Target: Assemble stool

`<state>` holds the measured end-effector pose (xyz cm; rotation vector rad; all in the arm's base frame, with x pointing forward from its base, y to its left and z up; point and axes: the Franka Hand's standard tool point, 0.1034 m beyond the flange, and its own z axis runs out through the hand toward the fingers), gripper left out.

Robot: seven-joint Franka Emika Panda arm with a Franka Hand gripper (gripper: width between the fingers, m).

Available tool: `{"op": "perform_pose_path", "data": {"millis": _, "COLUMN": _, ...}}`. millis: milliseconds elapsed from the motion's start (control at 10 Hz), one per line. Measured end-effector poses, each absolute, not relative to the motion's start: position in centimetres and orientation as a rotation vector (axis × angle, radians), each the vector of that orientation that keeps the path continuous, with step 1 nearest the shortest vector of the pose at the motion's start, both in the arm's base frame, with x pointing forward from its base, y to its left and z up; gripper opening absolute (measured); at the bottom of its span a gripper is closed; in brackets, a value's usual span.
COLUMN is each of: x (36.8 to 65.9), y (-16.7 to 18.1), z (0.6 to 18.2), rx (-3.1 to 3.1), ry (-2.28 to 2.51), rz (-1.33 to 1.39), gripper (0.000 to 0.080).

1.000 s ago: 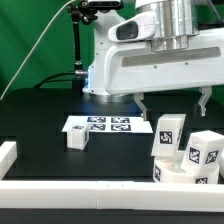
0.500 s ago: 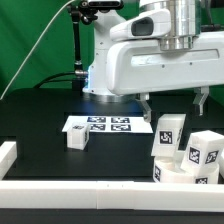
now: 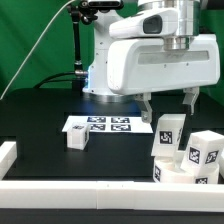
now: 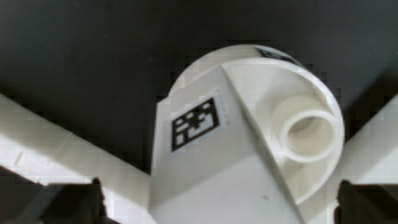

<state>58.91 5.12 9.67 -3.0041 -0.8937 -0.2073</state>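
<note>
My gripper [image 3: 170,103] is open and empty, its dark fingers [image 3: 147,106] hanging just above the stool parts at the exterior view's right. There, two white tagged legs stand, one [image 3: 168,134] upright under the gripper and one [image 3: 206,150] leaning, nearer the front, on the low round seat [image 3: 178,174]. A third leg [image 3: 78,139] lies alone at the left of the marker board. In the wrist view a white tagged leg [image 4: 214,130] and the seat's round socket fill the picture, between the two dark fingertips [image 4: 71,196] of the gripper [image 4: 217,200].
The marker board [image 3: 108,125] lies flat at mid table. A long white rail [image 3: 90,192] runs along the front edge, with a short rail [image 3: 8,153] at the left. The robot base stands behind, before a green backdrop.
The arm has shifted a little toward the exterior view's left, and the right-hand finger has come in nearer over the upright leg. The parts have not moved.
</note>
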Motion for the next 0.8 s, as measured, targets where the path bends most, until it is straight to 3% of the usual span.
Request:
{"op": "perform_pose_path", "data": {"millis": 400, "x": 59.1, "y": 4.3, "z": 9.3, "rx": -2.879, "ry": -1.386, "rz": -0.219, "gripper": 0.0648}}
{"op": "perform_pose_path", "data": {"millis": 700, "x": 59.1, "y": 3.8, "z": 9.2, "rx": -2.86, "ry": -1.459, "rz": -0.201, "gripper": 0.0648}}
{"op": "perform_pose_path", "data": {"millis": 800, "x": 59.0, "y": 3.8, "z": 9.0, "rx": -2.861, "ry": -1.457, "rz": -0.198, "gripper": 0.055}}
